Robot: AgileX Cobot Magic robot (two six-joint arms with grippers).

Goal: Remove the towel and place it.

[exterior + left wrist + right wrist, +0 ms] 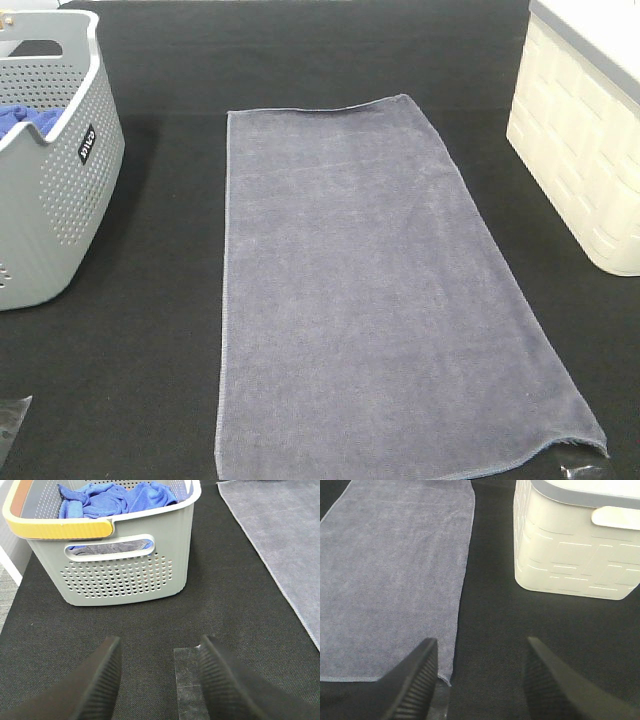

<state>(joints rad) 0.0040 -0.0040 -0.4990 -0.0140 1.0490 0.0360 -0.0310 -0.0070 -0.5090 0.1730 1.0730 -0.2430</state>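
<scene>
The greyish-lavender towel (380, 300) lies spread flat on the black table, its long side running from the far middle to the near edge. In the left wrist view one edge of the towel (280, 530) shows off to the side of my left gripper (161, 680), which hangs open over bare table, facing the grey basket. My right gripper (482, 680) is open too and holds nothing. It hovers just off a near corner of the towel (395, 570), with one fingertip (417, 680) over the hem.
A grey perforated basket (60, 200) stands at the far left with a bright blue cloth (115, 500) bunched inside. A white lidded bin (580, 150) stands at the far right. A strip of clear tape (189, 685) lies on the table under the left gripper.
</scene>
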